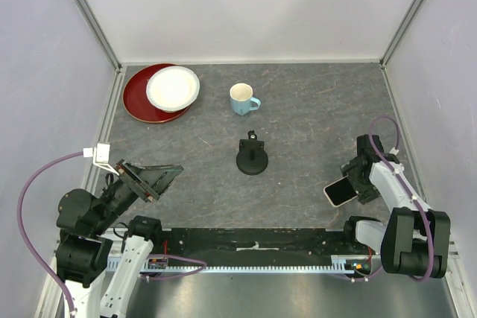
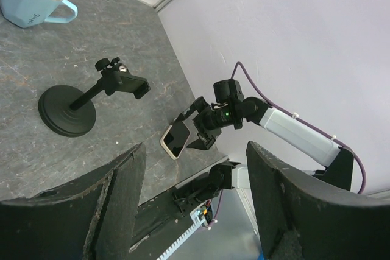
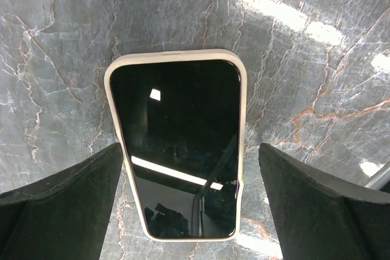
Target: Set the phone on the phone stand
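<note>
Top external view showed the grey marbled table (image 1: 313, 109) spread under both my arms. Biggest thing on it was a red plate (image 1: 136, 103) in the far left corner, with a white plate (image 1: 173, 87) resting on it, shifted toward its right side. Near the middle stood the phone stand (image 1: 252, 158), a black disc base with a short holder rising from it, and nothing sat in that holder. A pale blue cup (image 1: 242, 99) stood upright just beyond the stand, handle pointing right.

My left pincer (image 2: 195, 147) hung high at the near left, fingers spread wide with nothing between them, well apart from the stand.

My right pincer (image 3: 189, 150) was released too, its fingers straddling the phone (image 3: 180, 144) at the near right of the table. That phone lay dark glossy face up, pale rim all round. My left finger (image 3: 73, 193) sat just beside the rim, though I could not tell whether it touched. My right finger (image 3: 317, 193) stood clearly off it. Phone and stand were well apart.
</note>
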